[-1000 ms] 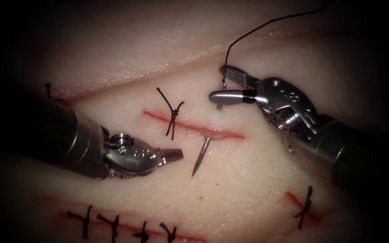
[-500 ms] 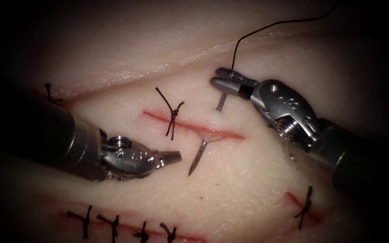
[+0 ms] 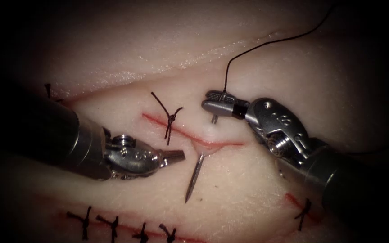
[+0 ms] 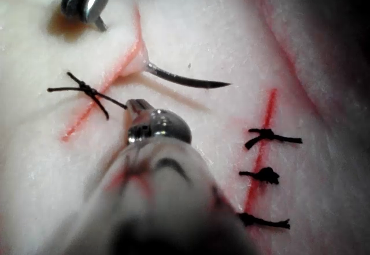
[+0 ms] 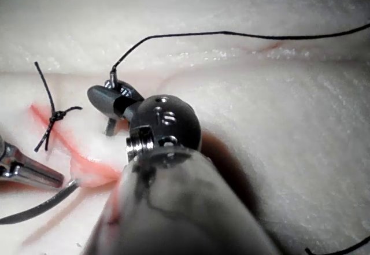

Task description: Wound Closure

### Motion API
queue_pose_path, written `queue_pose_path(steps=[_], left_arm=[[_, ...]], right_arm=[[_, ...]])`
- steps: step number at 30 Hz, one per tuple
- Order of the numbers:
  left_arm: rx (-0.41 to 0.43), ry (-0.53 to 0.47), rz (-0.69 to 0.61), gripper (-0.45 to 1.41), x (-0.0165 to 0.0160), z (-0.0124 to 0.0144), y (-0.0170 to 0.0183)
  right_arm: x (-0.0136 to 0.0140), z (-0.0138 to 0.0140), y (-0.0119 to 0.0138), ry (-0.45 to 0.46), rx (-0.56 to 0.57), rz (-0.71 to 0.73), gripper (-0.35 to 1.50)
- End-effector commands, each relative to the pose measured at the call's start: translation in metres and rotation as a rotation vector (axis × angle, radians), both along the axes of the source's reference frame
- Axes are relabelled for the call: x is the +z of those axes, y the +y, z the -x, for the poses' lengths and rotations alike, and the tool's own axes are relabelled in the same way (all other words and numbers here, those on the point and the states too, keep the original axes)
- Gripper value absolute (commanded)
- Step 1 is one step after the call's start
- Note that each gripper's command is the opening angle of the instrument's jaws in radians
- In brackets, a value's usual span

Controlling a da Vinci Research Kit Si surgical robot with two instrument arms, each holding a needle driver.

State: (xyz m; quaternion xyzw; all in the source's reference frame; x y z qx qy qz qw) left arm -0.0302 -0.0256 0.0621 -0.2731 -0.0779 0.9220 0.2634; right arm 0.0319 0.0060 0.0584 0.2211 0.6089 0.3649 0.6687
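My right tool (image 3: 214,107) is clamped on the needle (image 3: 194,177) at its tail end, right where the thread (image 3: 248,49) joins. The needle is in the tissue (image 3: 248,180): it goes down under my right tool's tips above the cut (image 3: 190,135), passes under it, and the pointed half sticks out on the near side, tip clear of the surface. More of the pointed end is exposed than a second ago, and my right tool sits lower, closer to the cut.

My left tool (image 3: 176,156) holds nothing, jaws closed together, just left of the emerged needle shaft, not touching it.

The thread runs up and away from my right tool's tips, over the tissue behind it. One tied stitch (image 3: 167,118) crosses the cut above my left tool's tips. Red colouring (image 3: 221,144) lines the cut where the needle comes out. A row of finished stitches (image 3: 113,222) sits below my left tool.
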Motion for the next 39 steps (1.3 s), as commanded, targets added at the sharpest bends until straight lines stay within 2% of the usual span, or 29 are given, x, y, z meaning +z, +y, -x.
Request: queue_pose_path(steps=[1, 5, 8, 9, 10, 11, 12, 13, 15, 17, 21, 22, 28, 34, 39], left_arm=[[0.002, 0.0, -0.003, -0.45, 0.0005, 0.0, -0.0007], [0.007, 0.0, 0.0, -0.45, 0.0005, 0.0, -0.0008], [0.032, -0.002, 0.015, -0.37, 0.0004, 0.0, -0.0008], [0.078, -0.019, 0.03, -0.27, 0.0003, 0.0, -0.0007], [0.111, -0.052, 0.052, -0.18, 0.0001, 0.0001, -0.0006], [0.146, -0.099, 0.081, -0.15, -0.0001, 0.0002, -0.0005], [0.171, -0.15, 0.109, -0.13, -0.0003, 0.0003, -0.0005], [0.193, -0.222, 0.147, -0.13, -0.0006, 0.0004, -0.0006], [0.24, -0.313, 0.221, -0.13, -0.0011, 0.0006, -0.0008], [0.295, -0.36, 0.261, -0.05, -0.0013, 0.0007, -0.0011], [0.369, -0.375, 0.331, 0.12, -0.0014, 0.0006, -0.0011], [0.411, -0.379, 0.373, 0.27, -0.0013, 0.0006, -0.001], [0.524, -0.397, 0.501, 0.59, -0.0008, 0.0005, -0.0005], [0.641, -0.384, 0.52, 0.71, 0.0004, -0.0007, 0.0005], [0.713, -0.378, 0.541, 0.67, 0.001, -0.0021, 0.001]], right_arm=[[0.0005, -0.0009, -0.0006, -0.001, -0.016, -0.027, -0.35], [0.0004, -0.0009, -0.001, 0.009, -0.032, -0.074, -0.35], [0.0002, -0.0007, 0.0001, 0.037, -0.002, -0.074, -0.35], [0.0002, -0.0006, 0.0005, 0.057, 0.019, -0.071, -0.11], [0.0001, -0.0004, 0.0009, 0.072, 0.036, -0.069, 0.34], [-0.0001, -0.0002, 0.0013, 0.084, 0.048, -0.07, 0.99], [-0.0002, -0.0001, 0.0016, 0.093, 0.057, -0.077, 1.25], [-0.0004, 0.0001, 0.0018, 0.103, 0.064, -0.083, 1.33], [-0.0009, 0.0006, 0.0023, 0.114, 0.064, -0.09, 1.38], [-0.0013, 0.0014, 0.0028, 0.12, 0.059, -0.097, 1.4], [-0.0018, 0.0035, 0.0035, 0.145, 0.057, -0.104, 1.31], [-0.0019, 0.004, 0.0037, 0.156, 0.063, -0.103, 1.3], [-0.0017, 0.007, 0.0042, 0.181, 0.075, -0.091, 1.23], [-0.0015, 0.0076, 0.0036, 0.182, 0.077, -0.079, 1.21], [-0.0013, 0.0073, 0.0034, 0.18, 0.08, -0.075, 1.19]])
